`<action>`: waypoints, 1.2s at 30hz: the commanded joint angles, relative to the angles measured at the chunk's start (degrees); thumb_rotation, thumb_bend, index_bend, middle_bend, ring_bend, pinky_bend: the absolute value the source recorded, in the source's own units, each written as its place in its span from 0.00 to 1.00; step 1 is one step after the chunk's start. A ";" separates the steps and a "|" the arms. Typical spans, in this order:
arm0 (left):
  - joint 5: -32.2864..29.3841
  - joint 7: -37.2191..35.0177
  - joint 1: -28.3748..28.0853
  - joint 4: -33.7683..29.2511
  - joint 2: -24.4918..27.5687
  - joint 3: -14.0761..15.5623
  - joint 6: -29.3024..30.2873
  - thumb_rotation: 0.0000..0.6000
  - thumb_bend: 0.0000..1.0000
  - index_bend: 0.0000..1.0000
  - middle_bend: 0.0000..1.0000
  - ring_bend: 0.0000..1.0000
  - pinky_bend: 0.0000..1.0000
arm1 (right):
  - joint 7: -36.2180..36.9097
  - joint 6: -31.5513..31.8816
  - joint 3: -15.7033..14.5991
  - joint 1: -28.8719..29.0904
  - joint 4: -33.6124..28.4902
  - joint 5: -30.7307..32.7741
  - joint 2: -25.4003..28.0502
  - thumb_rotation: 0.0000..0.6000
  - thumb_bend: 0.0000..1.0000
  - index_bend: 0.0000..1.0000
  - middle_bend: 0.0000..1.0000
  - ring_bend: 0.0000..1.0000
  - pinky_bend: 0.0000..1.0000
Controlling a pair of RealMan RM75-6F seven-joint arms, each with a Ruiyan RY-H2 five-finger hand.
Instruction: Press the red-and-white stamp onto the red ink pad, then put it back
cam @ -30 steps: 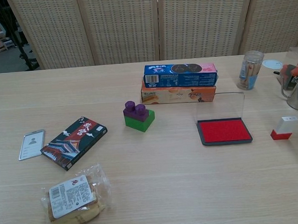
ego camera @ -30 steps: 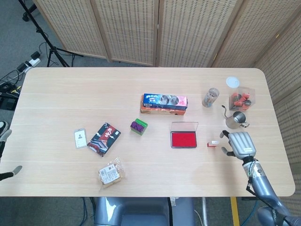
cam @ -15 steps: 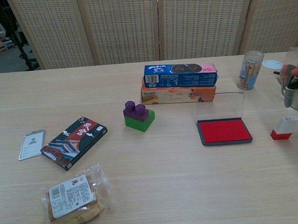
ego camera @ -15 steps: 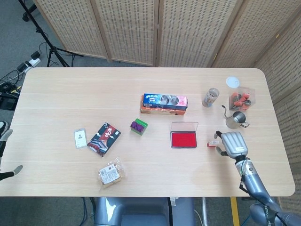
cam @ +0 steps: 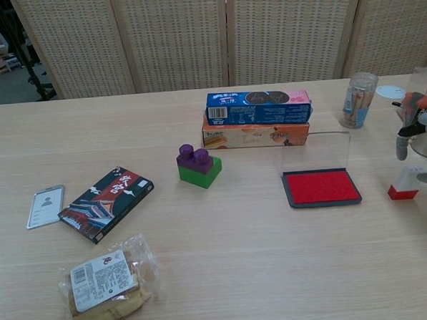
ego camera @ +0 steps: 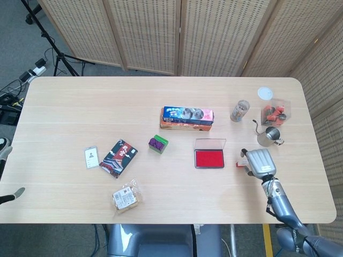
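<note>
Right hand (ego camera: 259, 161) has slid left over the red-and-white stamp (ego camera: 241, 163) since a second ago | head view: stamp on table just right of red ink pad (ego camera: 209, 158), hand above it, grip unclear | chest view: fingers (cam: 401, 146) spread around stamp (cam: 404, 185), pad (cam: 322, 187) open

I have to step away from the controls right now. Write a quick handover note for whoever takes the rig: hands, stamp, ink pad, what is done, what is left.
Right hand: over the red-and-white stamp, fingers around its top; a firm grip cannot be confirmed.
Left hand: open, at the left edge of the head view.
Stamp: standing on the table, just right of the red ink pad.
Ink pad: lid open, ink surface exposed.
Done: the reach to the stamp.
Left: secure the grip, lift, press onto the pad, put the stamp back.
</note>
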 commanded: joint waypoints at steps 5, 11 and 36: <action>-0.10 0.43 -0.06 -0.03 -0.14 -0.12 -0.34 1.00 0.00 0.00 0.00 0.00 0.00 | 0.20 -0.88 -0.21 0.59 1.22 1.07 -0.33 1.00 0.36 0.40 1.00 1.00 1.00; 0.04 0.93 -0.04 -0.15 -0.35 -0.11 -0.47 1.00 0.00 0.00 0.00 0.00 0.00 | 0.53 -1.76 -0.33 1.06 1.61 1.73 -0.54 1.00 0.37 0.41 1.00 1.00 1.00; -0.74 0.69 -0.21 -0.28 -0.11 -0.47 -1.68 1.00 0.00 0.00 0.00 0.00 0.00 | -2.47 -2.71 -0.76 2.96 2.87 4.03 -2.32 1.00 0.46 0.52 1.00 1.00 1.00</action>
